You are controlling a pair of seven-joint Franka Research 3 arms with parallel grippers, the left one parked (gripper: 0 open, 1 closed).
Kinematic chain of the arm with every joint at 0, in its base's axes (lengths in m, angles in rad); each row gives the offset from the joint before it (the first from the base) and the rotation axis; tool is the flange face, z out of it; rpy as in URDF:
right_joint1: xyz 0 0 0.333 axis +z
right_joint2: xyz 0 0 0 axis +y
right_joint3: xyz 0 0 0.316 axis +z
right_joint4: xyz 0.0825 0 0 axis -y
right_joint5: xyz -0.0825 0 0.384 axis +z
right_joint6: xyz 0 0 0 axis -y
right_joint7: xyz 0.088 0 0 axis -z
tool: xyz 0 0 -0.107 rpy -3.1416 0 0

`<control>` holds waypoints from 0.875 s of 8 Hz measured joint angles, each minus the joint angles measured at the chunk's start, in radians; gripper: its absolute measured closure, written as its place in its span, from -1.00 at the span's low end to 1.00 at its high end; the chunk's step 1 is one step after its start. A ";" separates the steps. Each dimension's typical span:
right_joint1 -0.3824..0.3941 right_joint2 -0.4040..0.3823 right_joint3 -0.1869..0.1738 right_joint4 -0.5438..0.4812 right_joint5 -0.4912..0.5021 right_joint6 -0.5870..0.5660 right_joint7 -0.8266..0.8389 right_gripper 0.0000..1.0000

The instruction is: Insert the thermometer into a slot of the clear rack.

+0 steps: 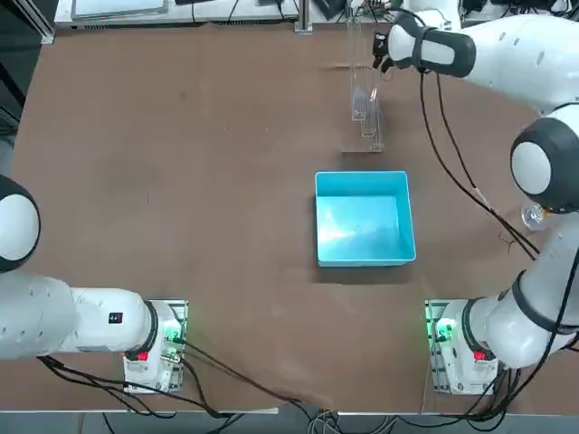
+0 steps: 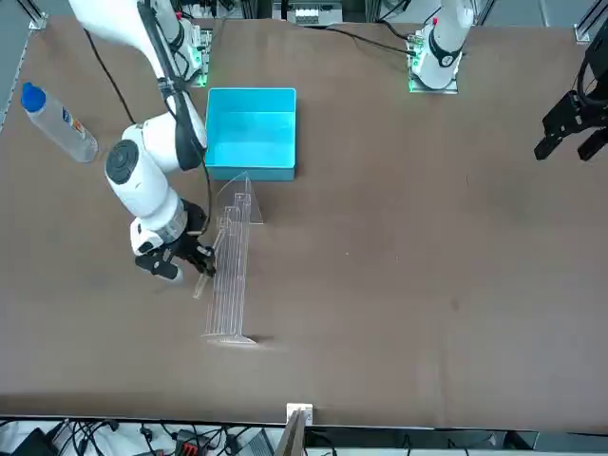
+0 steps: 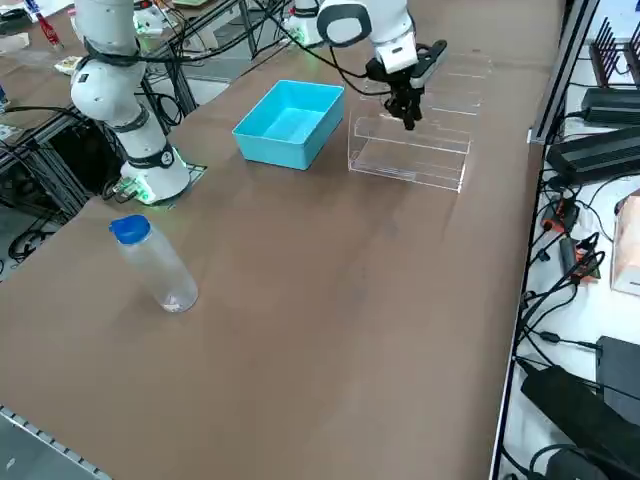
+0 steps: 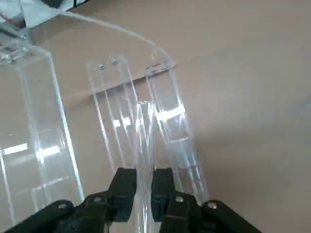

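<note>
One thermometer (image 4: 145, 150), upright between right claw's (image 4: 144, 195) fingertips, beside rack (image 2: 230, 271)

From my remote station I observe a smooth, matte brown tabletop (image 1: 226, 226) with a straight metal edge. A white surface (image 3: 610, 260) strewn with black cables adjoins it. An upright silver aluminium post (image 2: 294, 433) meets the table's edge. Grey floor (image 3: 40, 450) lies below. Soft light reflects off the brown.
</note>
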 joint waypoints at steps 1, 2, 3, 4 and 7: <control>0.006 0.012 0.000 0.007 0.000 0.000 0.004 0.57; 0.011 0.021 0.000 0.009 0.001 0.000 0.004 0.57; 0.015 0.028 0.000 0.010 0.001 0.000 0.004 0.57; 0.017 0.034 0.000 0.011 0.001 0.000 0.004 0.57; 0.021 0.044 0.000 0.011 0.001 0.005 0.004 0.57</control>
